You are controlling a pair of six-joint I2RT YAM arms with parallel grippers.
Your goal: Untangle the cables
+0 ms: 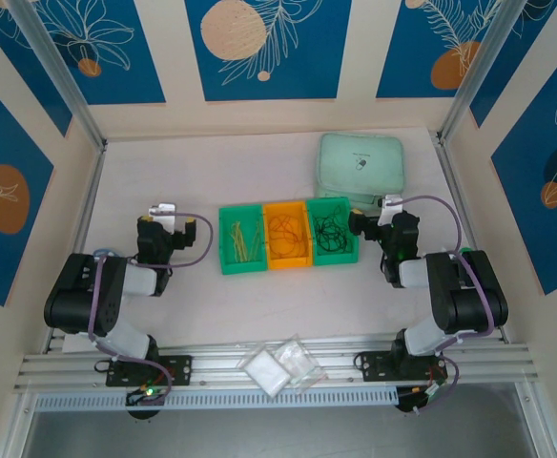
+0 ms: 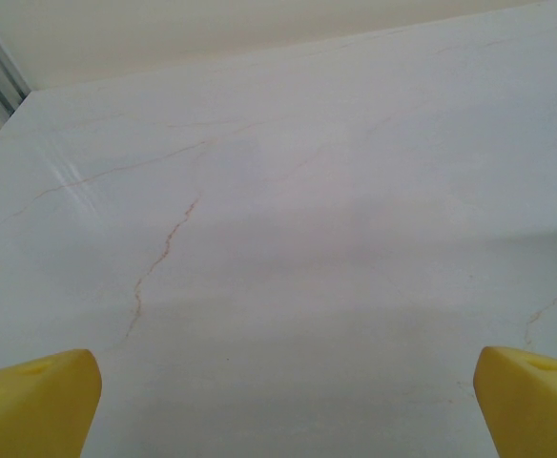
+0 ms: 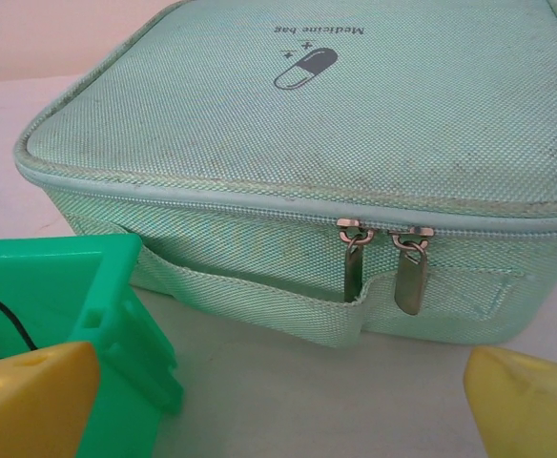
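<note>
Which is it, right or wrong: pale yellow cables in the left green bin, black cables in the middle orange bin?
No. The black cables lie in the right green bin, as the top external view shows; the pale yellow cables are in the left green bin.

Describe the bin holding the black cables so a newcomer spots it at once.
On the white table, three small bins stand in a row. It is the right-end bin, nearest the mint medicine bag. Green like the left-end bin, it alone holds black cables.
</note>
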